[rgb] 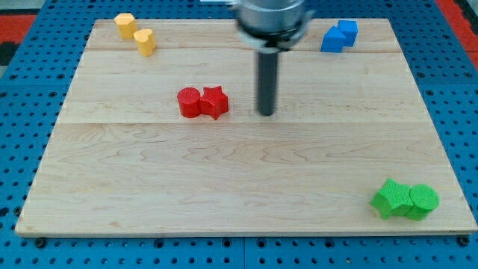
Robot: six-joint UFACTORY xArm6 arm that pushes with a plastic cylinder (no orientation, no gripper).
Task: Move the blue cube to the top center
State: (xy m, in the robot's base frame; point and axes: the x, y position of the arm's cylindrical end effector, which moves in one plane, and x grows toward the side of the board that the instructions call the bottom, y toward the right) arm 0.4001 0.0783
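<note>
My tip (266,113) is seen moving low over the wooden board (239,179), just to the view's right of the red star (215,101), with a small gap between them; nothing is touched by it. No fingers are fitted: the arm ends in a plain dark rod, so nothing is gripped. The red cylinder (189,101) is pressed against the star's left side. The blue cube (348,31) is found well to the upper right of the star, near the board's top edge, touching a second blue block (332,39) whose shape cannot be made out. Two yellow blocks (135,33) are placed at upper left of the star. Two green blocks (405,199) are set far to its lower right. No writing or labels can be read.
</note>
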